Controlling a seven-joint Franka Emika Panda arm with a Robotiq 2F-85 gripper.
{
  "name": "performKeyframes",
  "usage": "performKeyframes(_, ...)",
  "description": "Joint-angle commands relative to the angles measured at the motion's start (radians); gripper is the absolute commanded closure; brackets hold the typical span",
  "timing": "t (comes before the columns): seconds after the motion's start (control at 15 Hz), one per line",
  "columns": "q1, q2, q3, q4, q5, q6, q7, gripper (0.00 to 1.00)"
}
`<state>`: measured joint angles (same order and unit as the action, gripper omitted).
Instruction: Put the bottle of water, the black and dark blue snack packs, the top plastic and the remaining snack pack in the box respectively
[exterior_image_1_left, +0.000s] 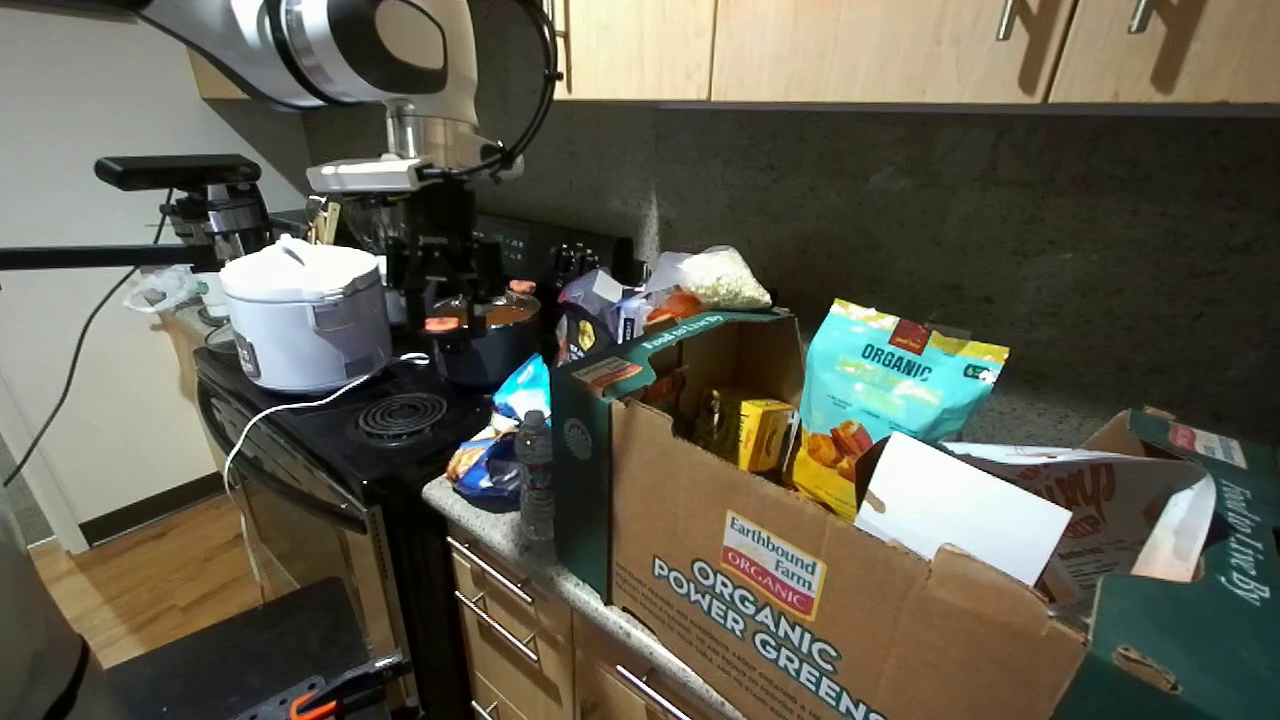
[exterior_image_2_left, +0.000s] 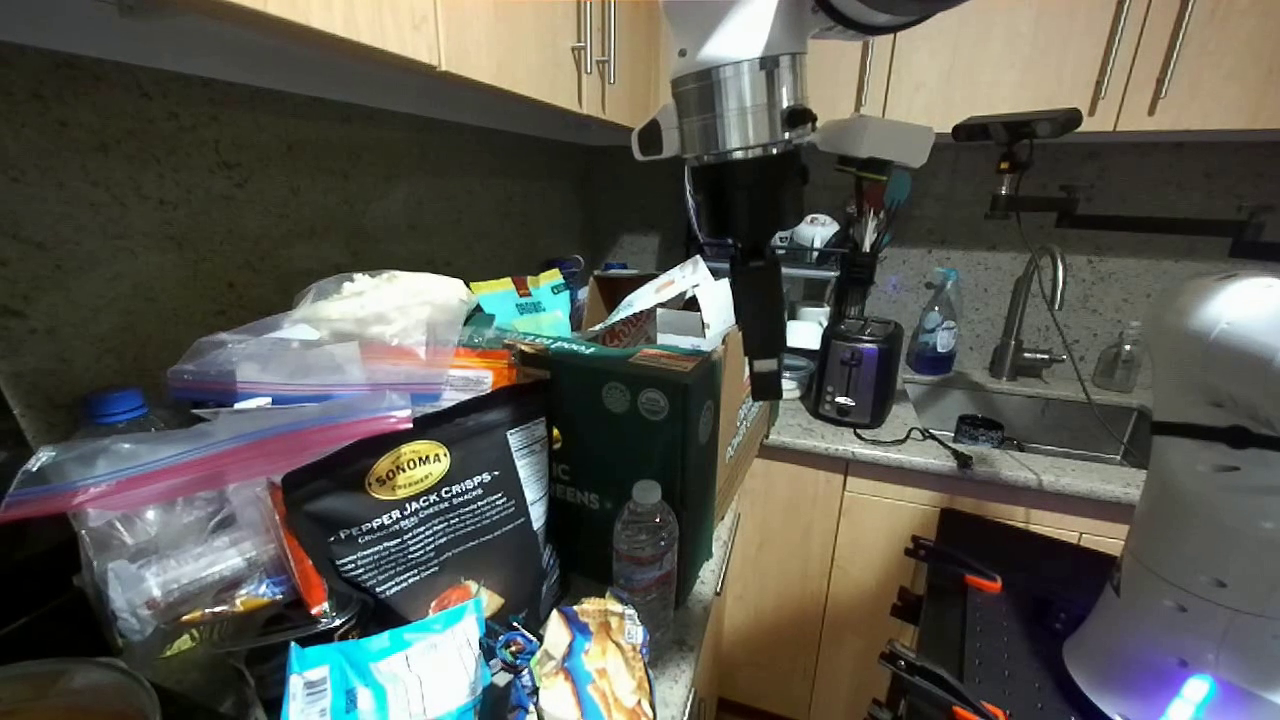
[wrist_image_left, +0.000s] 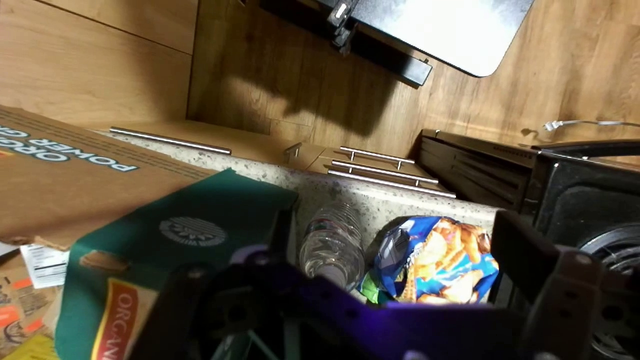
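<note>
My gripper (exterior_image_1_left: 446, 318) is open and empty. In the wrist view the bottle of water (wrist_image_left: 332, 245) and the dark blue snack pack (wrist_image_left: 440, 265) appear between its fingers, below them on the counter. The bottle (exterior_image_1_left: 536, 485) stands upright beside the green end of the cardboard box (exterior_image_1_left: 690, 520). The black snack pack (exterior_image_2_left: 430, 510) leans near that end. A plastic bag with white contents (exterior_image_2_left: 385, 310) lies on top of the pile; another zip bag (exterior_image_2_left: 200, 540) is below it. A light blue snack pack (exterior_image_2_left: 395, 665) lies in front.
The box holds a turquoise bag (exterior_image_1_left: 880, 390), a yellow carton (exterior_image_1_left: 765, 435) and a white card (exterior_image_1_left: 960, 505). A white rice cooker (exterior_image_1_left: 305, 315) and a dark pot (exterior_image_1_left: 490, 350) stand on the stove. Cabinets (exterior_image_1_left: 880, 50) hang above the counter.
</note>
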<state>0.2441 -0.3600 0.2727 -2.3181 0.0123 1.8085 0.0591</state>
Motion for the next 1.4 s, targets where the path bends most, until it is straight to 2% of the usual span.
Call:
performKeyframes(0.0, 0.007, 0.055, -0.005, 0.011, 0.006, 0.035, -0.024, 0.00)
performKeyframes(0.33, 0.017, 0.160, -0.015, 0.002, 0.050, 0.180, -0.119, 0.00)
performKeyframes(0.73, 0.012, 0.248, -0.003, -0.021, 0.015, 0.345, -0.139, 0.00)
performKeyframes(1.07, 0.006, 0.280, 0.006, -0.050, -0.138, 0.438, -0.030, 0.00)
performKeyframes(1.33, 0.009, 0.318, 0.007, -0.062, -0.201, 0.477, 0.015, 0.00)
